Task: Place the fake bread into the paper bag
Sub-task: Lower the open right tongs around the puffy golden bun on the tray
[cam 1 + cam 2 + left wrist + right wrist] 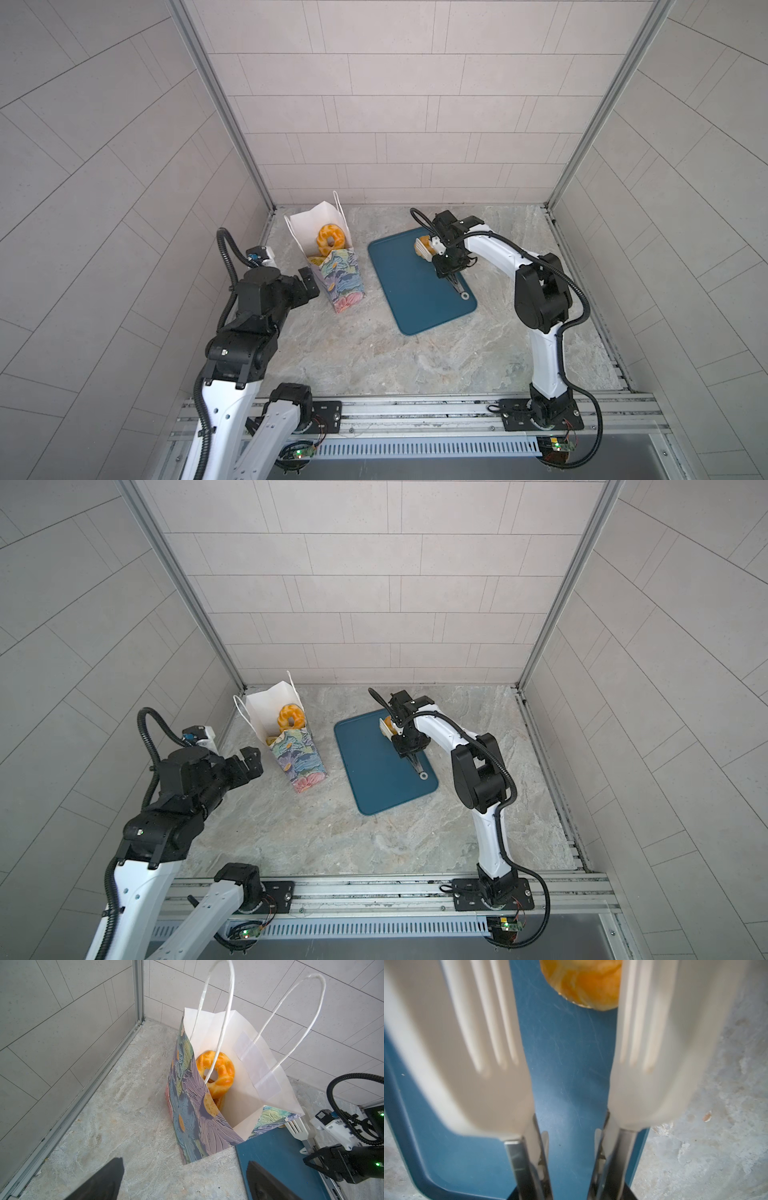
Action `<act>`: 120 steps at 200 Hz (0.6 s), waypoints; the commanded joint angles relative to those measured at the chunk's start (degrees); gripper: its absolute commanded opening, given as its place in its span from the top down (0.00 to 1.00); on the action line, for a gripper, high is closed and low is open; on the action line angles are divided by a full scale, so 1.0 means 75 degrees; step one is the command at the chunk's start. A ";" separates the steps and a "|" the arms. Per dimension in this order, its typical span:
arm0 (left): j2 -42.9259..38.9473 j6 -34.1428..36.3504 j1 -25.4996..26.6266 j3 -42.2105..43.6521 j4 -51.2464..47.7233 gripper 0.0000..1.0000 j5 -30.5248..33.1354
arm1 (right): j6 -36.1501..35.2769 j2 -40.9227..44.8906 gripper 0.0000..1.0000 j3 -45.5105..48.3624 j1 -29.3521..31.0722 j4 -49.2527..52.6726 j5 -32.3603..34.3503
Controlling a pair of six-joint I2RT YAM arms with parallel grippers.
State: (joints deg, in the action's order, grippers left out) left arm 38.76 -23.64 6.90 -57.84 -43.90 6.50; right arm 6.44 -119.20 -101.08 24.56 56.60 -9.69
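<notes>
The paper bag (338, 282) shows lilac, blue, green and pink brush-stroke flowers outside and plain white inside. The ring pastry (322, 240) is glossy golden-orange. The tray (407, 299) is dark teal, the slotted tongs (431, 1053) are white, and the worktop (374, 365) is marbled grey-beige.

Cam setup: two overhead, one per wrist

Both top views hang high over the front rail (415, 409) and stare steeply down at the whole tabletop (374, 353), nearly the same picture. Left wrist cam sits close, angled down into the mouth of the paper bag (197, 1118), with the tray (276, 1151) and tongs (297, 1130) at lower right of frame, same stuff the top views catch. Right wrist cam is right on top of the tongs, blurry, tray behind.
</notes>
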 commanded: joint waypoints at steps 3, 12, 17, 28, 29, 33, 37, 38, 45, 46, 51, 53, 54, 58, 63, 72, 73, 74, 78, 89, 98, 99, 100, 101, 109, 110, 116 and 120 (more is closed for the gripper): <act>-0.0126 0.0011 0.0041 0.0071 -0.0052 0.00 0.0161 | -0.0026 0.0557 0.53 -0.0187 0.0257 0.0304 -0.0056; -0.0143 0.0011 0.0039 0.0072 -0.0065 0.00 0.0172 | -0.0032 0.0601 0.53 -0.0187 0.0286 0.0348 -0.0012; -0.0151 0.0011 0.0030 0.0064 -0.0076 0.00 0.0176 | -0.0027 0.0638 0.53 -0.0186 0.0297 0.0365 0.0014; -0.0152 0.0011 0.0039 0.0071 -0.0068 0.00 0.0164 | -0.0015 0.0702 0.53 -0.0175 0.0312 0.0400 0.0060; -0.0147 0.0011 0.0040 0.0077 -0.0072 0.00 0.0164 | -0.0015 0.0704 0.53 -0.0169 0.0318 0.0405 0.0061; -0.0141 0.0011 0.0041 0.0082 -0.0076 0.00 0.0163 | -0.0009 0.0733 0.53 -0.0171 0.0323 0.0421 0.0062; -0.0141 -0.0001 0.0031 0.0075 -0.0076 0.00 0.0155 | -0.0005 0.0746 0.53 -0.0175 0.0315 0.0433 0.0077; -0.0135 -0.0007 0.0036 0.0073 -0.0076 0.00 0.0154 | -0.0004 0.0749 0.53 -0.0181 0.0319 0.0445 0.0075; -0.0131 -0.0009 0.0037 0.0068 -0.0075 0.00 0.0153 | -0.0011 0.0782 0.53 -0.0176 0.0334 0.0482 0.0080; -0.0130 -0.0010 0.0034 0.0070 -0.0070 0.00 0.0153 | -0.0013 0.0785 0.53 -0.0181 0.0335 0.0487 0.0088; -0.0128 -0.0005 0.0034 0.0072 -0.0076 0.00 0.0142 | -0.0029 0.0818 0.53 -0.0185 0.0344 0.0502 0.0108; -0.0120 -0.0002 0.0040 0.0072 -0.0076 0.00 0.0141 | -0.0027 0.0830 0.53 -0.0187 0.0346 0.0509 0.0123; -0.0119 -0.0001 0.0040 0.0066 -0.0076 0.00 0.0147 | -0.0027 0.0838 0.53 -0.0187 0.0347 0.0519 0.0128; -0.0121 -0.0006 0.0037 0.0071 -0.0065 0.00 0.0141 | -0.0028 0.0866 0.53 -0.0176 0.0350 0.0531 0.0177; -0.0122 0.0009 0.0034 0.0055 -0.0064 0.00 0.0141 | -0.0017 0.0894 0.53 -0.0175 0.0358 0.0546 0.0229; -0.0119 0.0011 0.0035 0.0060 -0.0062 0.00 0.0139 | 0.0003 0.0968 0.53 -0.0177 0.0357 0.0585 0.0363; -0.0118 0.0011 0.0033 0.0054 -0.0063 0.00 0.0146 | 0.0006 0.0977 0.53 -0.0176 0.0358 0.0586 0.0394; -0.0124 0.0011 0.0031 0.0051 -0.0064 0.00 0.0149 | 0.0007 0.0982 0.52 -0.0176 0.0358 0.0586 0.0415; -0.0126 0.0011 0.0041 0.0049 -0.0058 0.00 0.0152 | 0.0037 0.1023 0.52 -0.0178 0.0357 0.0597 0.0494; -0.0135 0.0017 0.0030 0.0060 -0.0064 0.00 0.0158 | 0.0055 0.1140 0.50 -0.0149 0.0344 0.0611 0.0675; -0.0130 0.0024 0.0041 0.0060 -0.0071 0.00 0.0164 | 0.0081 0.1214 0.49 -0.0140 0.0338 0.0658 0.0820; -0.0129 0.0024 0.0041 0.0060 -0.0073 0.00 0.0164 | 0.0080 0.1224 0.49 -0.0140 0.0343 0.0663 0.0840; -0.0129 0.0029 0.0041 0.0066 -0.0075 0.00 0.0164 | 0.0080 0.1234 0.49 -0.0140 0.0345 0.0672 0.0849; -0.0129 0.0032 0.0036 0.0069 -0.0070 0.00 0.0158 | 0.0074 0.1233 0.49 -0.0140 0.0340 0.0676 0.0854; -0.0135 0.0034 0.0031 0.0071 -0.0071 0.00 0.0162 | 0.0082 0.1293 0.49 -0.0143 0.0347 0.0712 0.0927; -0.0138 0.0034 0.0036 0.0071 -0.0068 0.00 0.0163 | 0.0081 0.1304 0.49 -0.0141 0.0347 0.0720 0.0940; -0.0143 0.0034 0.0034 0.0072 -0.0061 0.00 0.0167 | 0.0065 0.1350 0.48 -0.0131 0.0344 0.0721 0.0995; -0.0144 0.0032 0.0041 0.0066 -0.0062 0.00 0.0165 | 0.0067 0.1389 0.48 -0.0102 0.0347 0.0710 0.1019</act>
State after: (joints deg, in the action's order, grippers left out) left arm 38.02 -23.57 6.90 -57.82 -44.03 6.74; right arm 6.59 -112.90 -101.36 27.09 60.16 -5.58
